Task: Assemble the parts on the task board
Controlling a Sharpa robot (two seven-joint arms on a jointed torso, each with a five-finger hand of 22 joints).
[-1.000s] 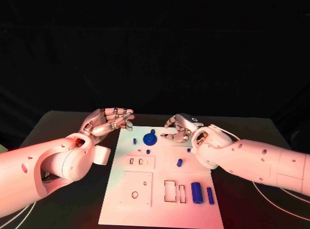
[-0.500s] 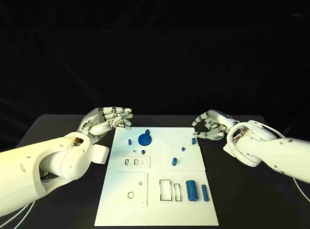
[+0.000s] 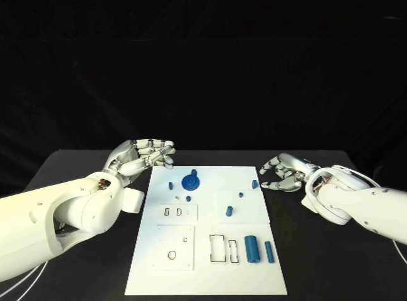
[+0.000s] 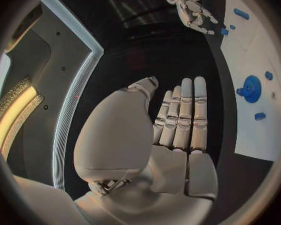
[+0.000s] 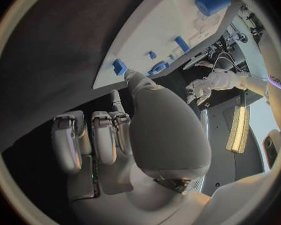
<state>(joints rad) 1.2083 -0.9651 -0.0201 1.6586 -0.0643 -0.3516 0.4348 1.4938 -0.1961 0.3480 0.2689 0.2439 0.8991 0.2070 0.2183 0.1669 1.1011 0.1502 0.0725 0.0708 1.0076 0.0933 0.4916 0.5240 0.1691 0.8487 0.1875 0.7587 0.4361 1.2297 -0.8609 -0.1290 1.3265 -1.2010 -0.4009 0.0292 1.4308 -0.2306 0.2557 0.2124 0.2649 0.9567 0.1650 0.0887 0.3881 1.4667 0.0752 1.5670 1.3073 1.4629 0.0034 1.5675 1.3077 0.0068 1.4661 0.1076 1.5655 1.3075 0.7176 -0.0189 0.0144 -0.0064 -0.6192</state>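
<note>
The white task board (image 3: 207, 276) lies in the middle of the table. Near its far end stands a round blue part (image 3: 190, 182), with small blue parts (image 3: 170, 185) around it. A thick blue cylinder (image 3: 252, 248) and a thin blue rod (image 3: 268, 251) lie at the near right. My left hand (image 3: 142, 157) hovers beside the board's far left corner, fingers partly curled and holding nothing. My right hand (image 3: 283, 172) sits just off the board's right edge with loosely curled fingers. Its thumb tip reaches close to a small blue part (image 5: 119, 66) on that edge (image 3: 254, 184).
The board has recessed slots (image 3: 226, 249), a plate with a round hole (image 3: 172, 255) and a small two-slot plate (image 3: 174, 212). Black table (image 3: 330, 263) surrounds the board. The left wrist view shows the board (image 4: 253, 60), the round part (image 4: 250, 89) and my right hand (image 4: 190, 7).
My right hand has moved from over the board's far end, near the round part, out past the right edge. The left hand has hardly moved. The camera shifted.
</note>
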